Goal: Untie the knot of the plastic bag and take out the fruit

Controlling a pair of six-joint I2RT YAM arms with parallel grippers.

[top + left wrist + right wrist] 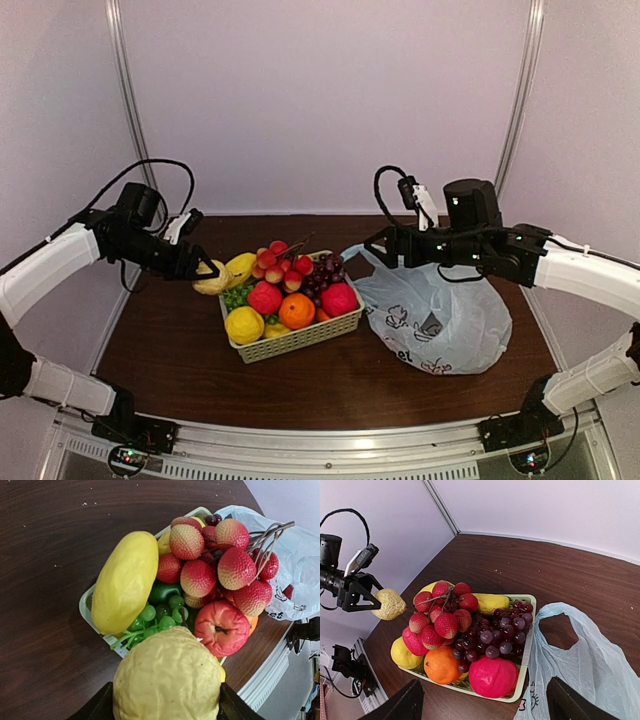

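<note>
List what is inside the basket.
The basket holds a lychee bunch, purple grapes, an orange, green grapes, a red apple and a long yellow fruit. Anything beneath that pile is covered.

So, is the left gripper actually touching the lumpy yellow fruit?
Touching. In the left wrist view both fingers of the left gripper press against the sides of the lumpy yellow fruit, no gap showing.

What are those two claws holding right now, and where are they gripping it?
The left gripper pinches the lumpy yellow fruit across its two sides. The right gripper is open and holds nothing.
</note>
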